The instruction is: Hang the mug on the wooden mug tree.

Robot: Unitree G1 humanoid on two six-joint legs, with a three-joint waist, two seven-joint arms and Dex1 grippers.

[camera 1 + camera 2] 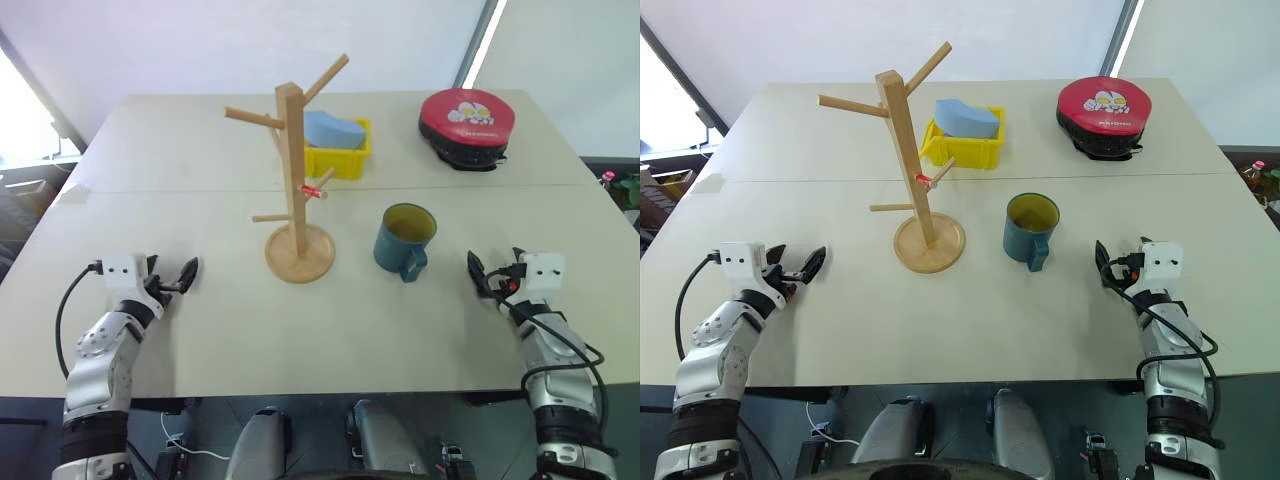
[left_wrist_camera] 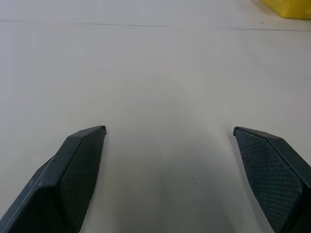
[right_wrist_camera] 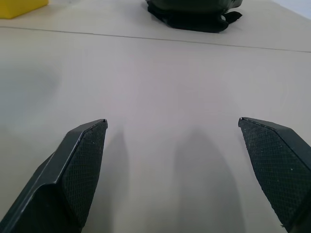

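Left eye view: the dusty-blue ceramic mug (image 1: 404,241) stands upright just right of the light wooden mug tree (image 1: 296,170). My left gripper (image 1: 178,277) and right gripper (image 1: 484,275) gape wide, holding nothing.

The wooden mug tree (image 1: 298,200) stands upright near the middle of the table (image 1: 330,340). The mug (image 1: 403,241) stands just to its right, apart from it, handle toward the near edge. Behind the tree sits a bin (image 1: 345,155) with a block (image 1: 332,130) in it. A round case (image 1: 466,126) lies at the far right. The left gripper (image 1: 185,275) hovers near left, the right gripper (image 1: 480,272) near right, both well apart from the mug.
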